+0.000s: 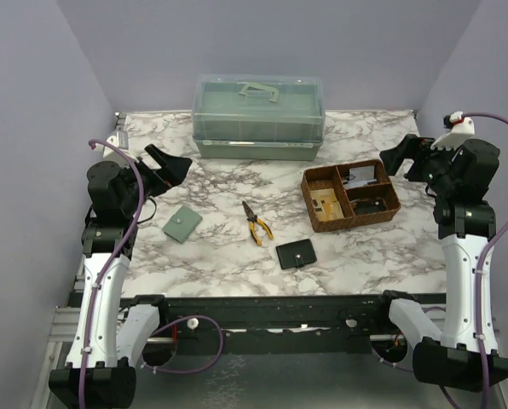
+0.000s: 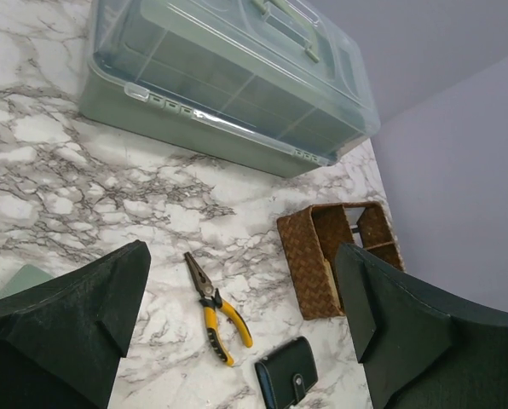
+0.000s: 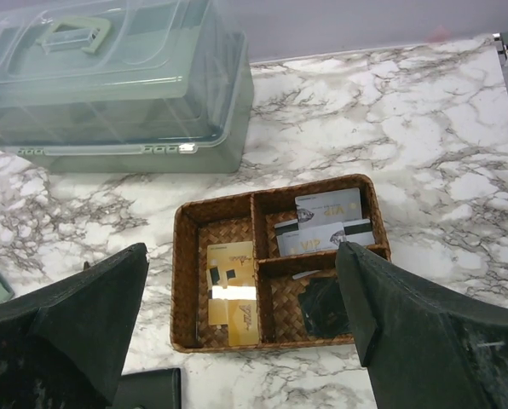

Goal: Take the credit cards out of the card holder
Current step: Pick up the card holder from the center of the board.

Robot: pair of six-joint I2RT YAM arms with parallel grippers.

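The black card holder [image 1: 296, 254] lies snapped shut on the marble table, near the front middle. It also shows in the left wrist view [image 2: 286, 373] and at the bottom edge of the right wrist view [image 3: 147, 392]. No card shows in it. Two grey cards [image 3: 326, 223] lie in the far right compartment of a wicker tray [image 3: 179, 281]. My left gripper [image 1: 170, 164] is open and empty, raised over the table's left side, well clear of the holder; its jaws stand wide in its wrist view [image 2: 242, 273]. My right gripper [image 1: 399, 158] is open and empty above the tray [image 3: 241, 264].
A sage-green wallet [image 1: 181, 223] lies at the left. Yellow-handled pliers [image 1: 256, 223] lie in the middle. The wicker tray [image 1: 307, 192] also holds gold cards [image 3: 233, 290] and a dark object [image 3: 322, 307]. A green lidded box [image 1: 258, 115] stands at the back.
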